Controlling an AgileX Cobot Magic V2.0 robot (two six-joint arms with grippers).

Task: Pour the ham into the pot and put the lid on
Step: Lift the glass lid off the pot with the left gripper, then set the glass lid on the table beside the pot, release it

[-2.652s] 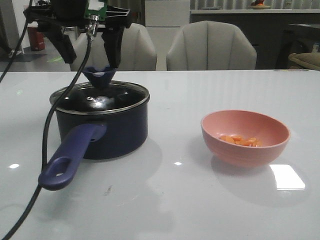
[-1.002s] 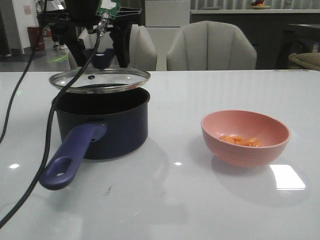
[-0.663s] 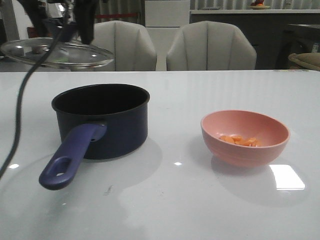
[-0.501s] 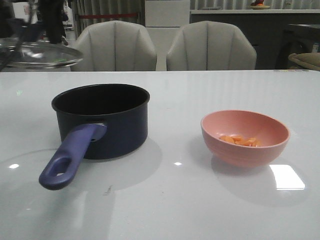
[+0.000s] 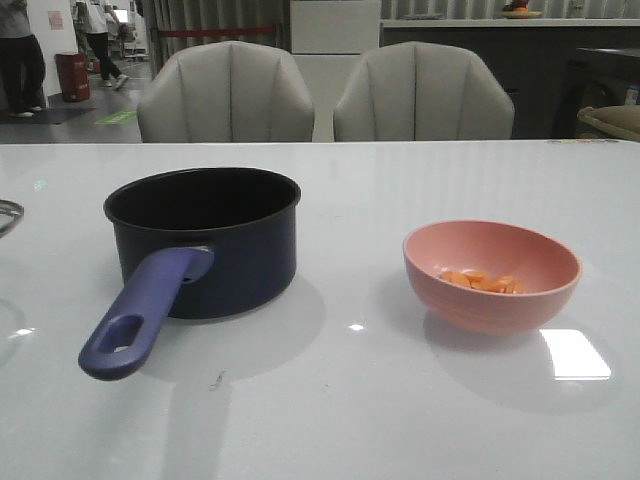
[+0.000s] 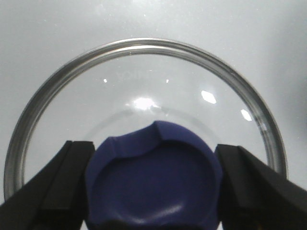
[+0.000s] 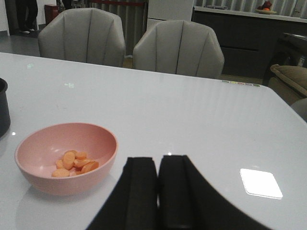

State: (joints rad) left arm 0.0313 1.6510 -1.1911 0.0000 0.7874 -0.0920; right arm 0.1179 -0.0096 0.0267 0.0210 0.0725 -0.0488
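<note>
**Lid off, pot standing open as left claw grips the knob**

Your left gripper (image 6: 153, 191) is clamping the lid (image 6: 144, 86) by its dark-blue knob (image 6: 153, 177), one black finger (image 6: 62, 187) pressing on each side of it. The glass disc is spreading out flat beneath the claw, its steel rim ringing the knob, with bare white table (image 6: 153, 19) showing under and beyond it. In the front view only a sliver of the lid's rim (image 5: 6, 212) is peeking in at the left edge, well apart from the pot (image 5: 205, 240).

Your right gripper (image 7: 157, 191) is hanging with its two fingers pressed together, holding nothing. The pink bowl (image 7: 67, 158) is sitting near it, ahead and off to its left, with the ham (image 7: 74, 163) heaped low in the bottom. The pot is lying farther that way again, only its dark wall (image 7: 4, 108) showing at the edge of that wrist view.

The pot is standing upright and uncovered, well apart from the bowl. Its long purple-blue handle (image 5: 145, 310) is running toward you and slightly to your left, the oval hole at the near end.
</note>
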